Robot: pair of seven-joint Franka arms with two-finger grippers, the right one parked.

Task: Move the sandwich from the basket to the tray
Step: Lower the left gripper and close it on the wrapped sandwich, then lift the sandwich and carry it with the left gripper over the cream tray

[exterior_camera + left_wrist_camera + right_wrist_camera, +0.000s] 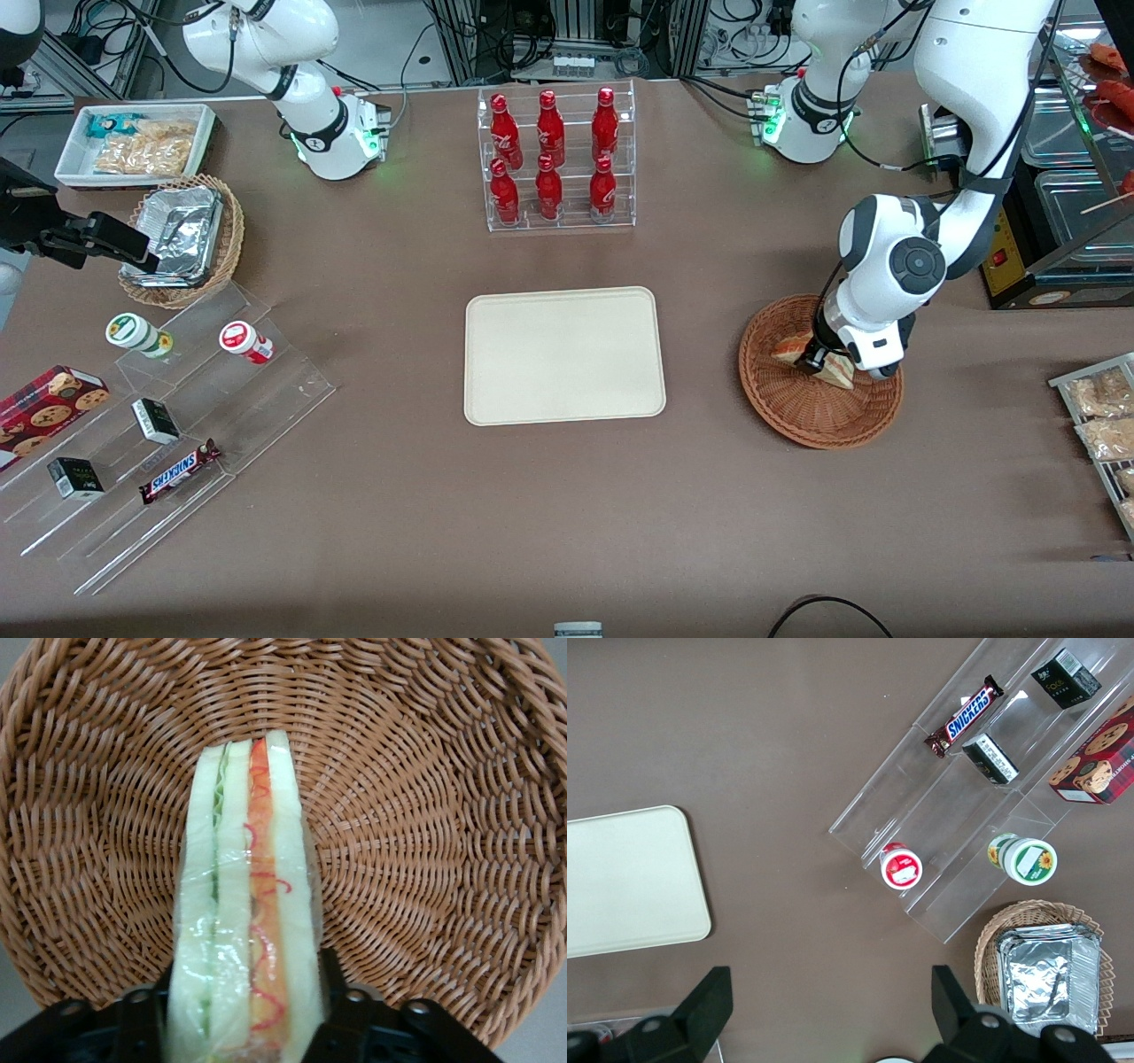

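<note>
Down in the basket (819,403) stands the gripper (819,359), its fingers (332,992) pressed on both sides of the wrapped sandwich (248,930) — clamped, fairly wide apart. Lift it straight up, I think, without squeezing the soft bread, before carrying it to the tray (564,354).

Front overhead; wrist close above basket (425,815).

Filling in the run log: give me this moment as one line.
phase: grasp | hand: in basket, shut on sandwich | sandwich: standing on edge in basket | tray: bare
</note>
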